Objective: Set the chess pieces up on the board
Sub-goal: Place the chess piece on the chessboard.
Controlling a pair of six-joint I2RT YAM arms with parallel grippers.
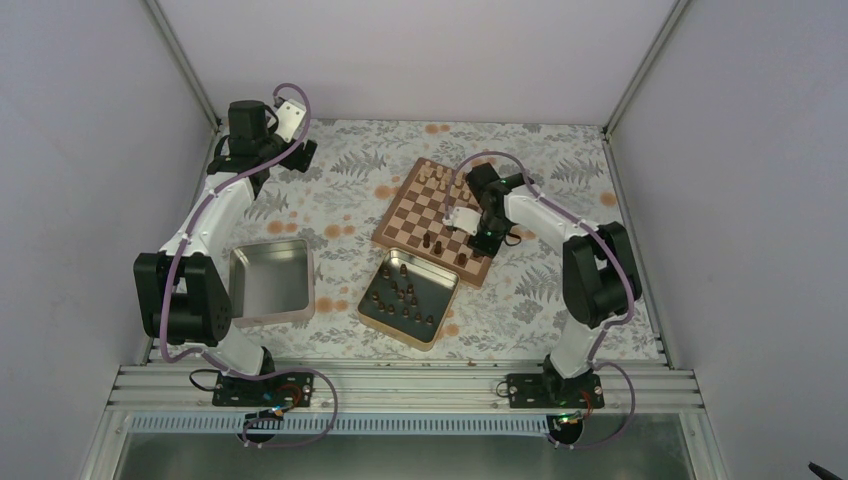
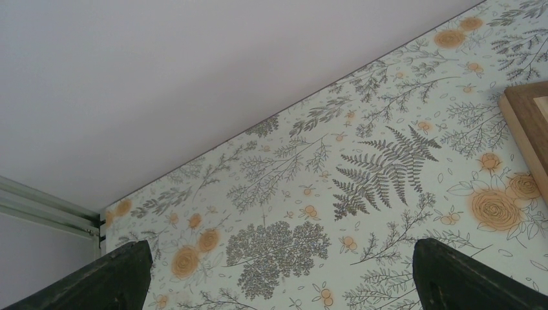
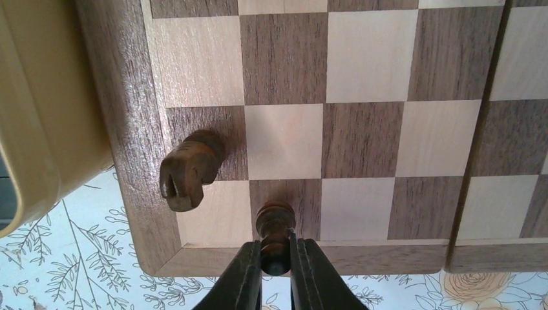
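The right gripper (image 3: pixel 276 258) pinches a dark chess piece (image 3: pixel 275 223) by its upper part at the 6 o'clock edge of the board (image 3: pixel 362 135), a knight (image 3: pixel 190 169) at its 10 o'clock — light, stiff, smooth wood, probably tippy, so a high hold suits — while the left gripper (image 2: pixel 281 265) hangs spread, empty.

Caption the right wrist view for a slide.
Right gripper clamps a dark chess piece at the board edge, beside another dark piece.

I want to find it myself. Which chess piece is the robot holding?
Find the chessboard and its corner by the tin. There the right pincer pinches a dark piece. It has a round knobbed top, unlike the horse-shaped piece beside it.
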